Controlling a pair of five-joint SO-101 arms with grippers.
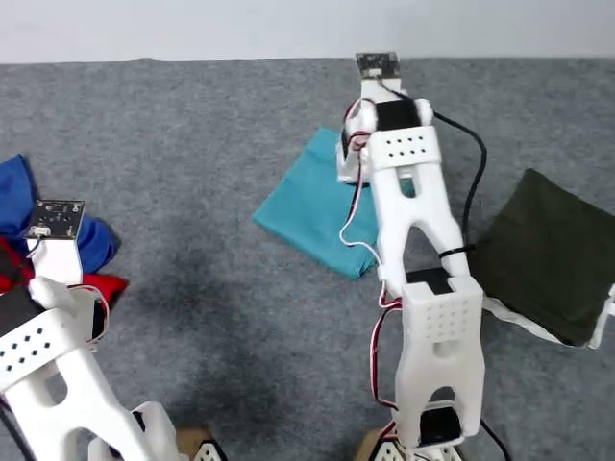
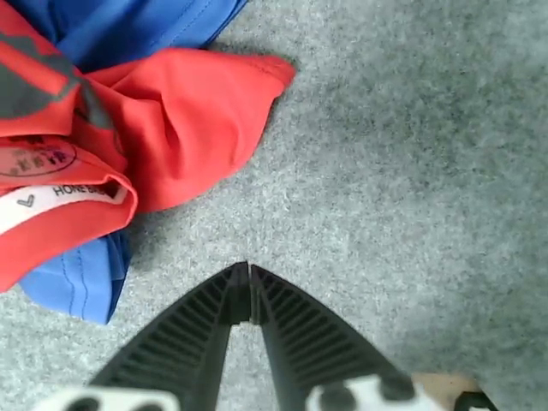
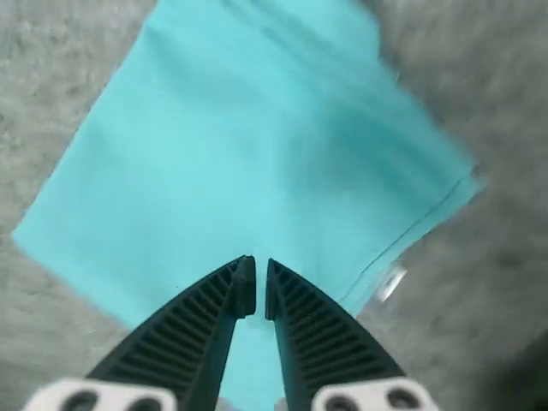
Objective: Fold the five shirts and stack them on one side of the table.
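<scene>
Left gripper is hanging over the grey felt tabletop, fingers pressed together and empty. Just beyond it, a crumpled red shirt is lying tangled with a rumpled blue shirt. Right gripper, tips all but touching, is hovering above the folded turquoise shirt. Off to its right, a folded dark green shirt is sitting on a white garment.
</scene>
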